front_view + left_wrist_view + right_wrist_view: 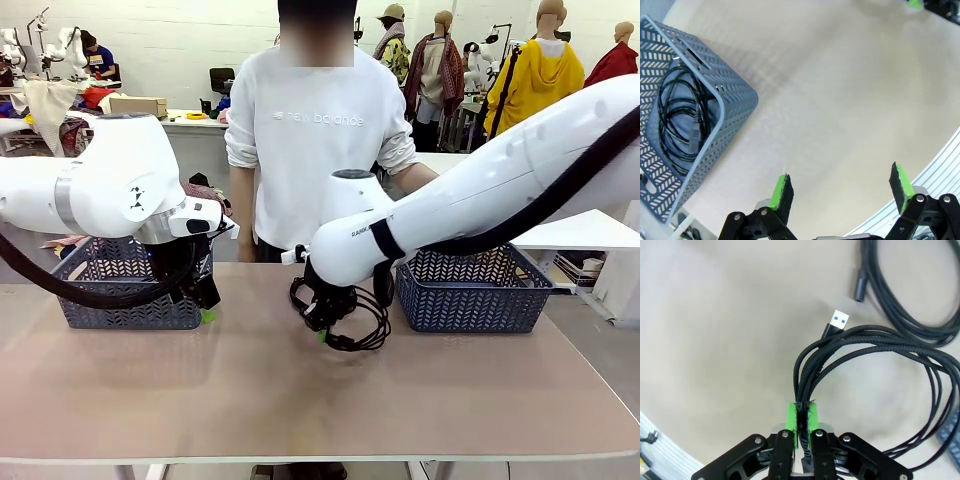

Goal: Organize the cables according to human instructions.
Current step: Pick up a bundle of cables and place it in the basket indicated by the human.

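L basket [120, 312] & R basket [470, 300], both blue-grey, on tan table [300, 400]; 1 person [315, 130], white top, behind.

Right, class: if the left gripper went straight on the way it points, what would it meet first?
Likely the bare table, seen between the left gripper's open jaws; the basket sits off to one side.
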You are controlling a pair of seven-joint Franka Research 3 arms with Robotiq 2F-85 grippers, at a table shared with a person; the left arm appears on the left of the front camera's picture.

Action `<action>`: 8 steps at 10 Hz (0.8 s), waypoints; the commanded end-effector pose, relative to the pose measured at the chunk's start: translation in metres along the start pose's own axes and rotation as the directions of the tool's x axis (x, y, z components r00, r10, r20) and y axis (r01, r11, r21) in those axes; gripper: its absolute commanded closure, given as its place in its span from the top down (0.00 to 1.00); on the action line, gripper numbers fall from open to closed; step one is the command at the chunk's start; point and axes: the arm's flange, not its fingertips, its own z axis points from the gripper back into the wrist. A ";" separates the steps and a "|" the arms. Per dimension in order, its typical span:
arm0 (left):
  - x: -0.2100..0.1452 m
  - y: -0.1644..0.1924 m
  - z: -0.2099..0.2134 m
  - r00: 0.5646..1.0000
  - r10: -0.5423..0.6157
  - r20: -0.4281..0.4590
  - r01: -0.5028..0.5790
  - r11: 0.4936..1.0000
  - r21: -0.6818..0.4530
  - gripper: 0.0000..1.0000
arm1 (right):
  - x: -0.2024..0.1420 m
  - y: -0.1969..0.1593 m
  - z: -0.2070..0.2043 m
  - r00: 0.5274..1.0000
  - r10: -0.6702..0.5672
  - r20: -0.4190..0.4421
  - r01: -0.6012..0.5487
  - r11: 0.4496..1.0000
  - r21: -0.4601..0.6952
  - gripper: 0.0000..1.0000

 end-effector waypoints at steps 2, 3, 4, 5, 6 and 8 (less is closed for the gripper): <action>0.000 0.001 0.003 1.000 0.004 -0.006 -0.004 1.000 0.000 1.00 | -0.020 -0.031 0.045 0.974 0.224 0.027 -0.224 0.974 0.015 0.00; 0.000 0.001 0.003 1.000 0.004 -0.006 -0.004 1.000 0.000 1.00 | -0.025 -0.045 0.060 0.961 0.274 0.036 -0.274 0.961 0.019 0.00; 0.000 0.001 0.003 1.000 0.004 -0.006 -0.004 1.000 0.000 1.00 | -0.031 -0.059 0.073 0.952 0.304 0.035 -0.305 0.952 0.005 0.00; 0.000 0.001 0.003 1.000 0.004 -0.006 -0.004 1.000 0.000 1.00 | -0.035 -0.075 0.084 0.933 0.358 0.038 -0.358 0.934 -0.005 0.00; 0.000 0.001 0.003 1.000 0.004 -0.006 -0.004 1.000 0.000 1.00 | -0.040 -0.097 0.096 0.912 0.407 0.055 -0.406 0.914 -0.025 0.00; 0.000 0.001 0.003 1.000 0.004 -0.006 -0.004 1.000 0.000 1.00 | -0.050 -0.137 0.116 0.887 0.459 0.051 -0.458 0.888 -0.040 0.00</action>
